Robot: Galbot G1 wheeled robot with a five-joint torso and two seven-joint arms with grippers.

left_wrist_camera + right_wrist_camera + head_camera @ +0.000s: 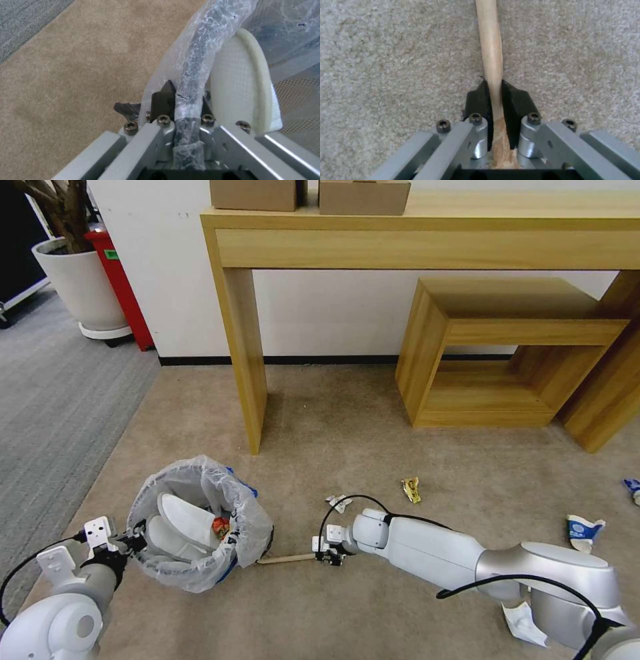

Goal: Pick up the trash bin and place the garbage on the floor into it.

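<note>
Translucent white plastic lines the trash bin [200, 523], which sits tilted on the beige carpet [373, 447] at my left front, its mouth turned toward me. My left gripper [137, 535] is closed on the near rim, and the left wrist view confirms it: both dark fingers [163, 100] pinch the bag-wrapped rim [195, 67] with no gap. Inside the bin lie two white slippers [183, 520] and a small red item [220, 527] that I take to be a carton or wrapper; the head view is too coarse to settle which.

My right gripper [328, 555] is low at the carpet, just right of the bin. Its fingers [515, 105] are clamped on the near end of the wooden stick [287, 559], narrowed to the width of the stick. The stick runs level from the grip toward the bin, its far end just beside the liner; I cannot tell whether it touches.

Remaining litter on the carpet: a white scrap [339, 503] near my right wrist, a yellow wrapper [411, 490] farther out, a blue-white wrapper [584, 531] to the right, and white paper [523, 623] beside my right arm
</note>
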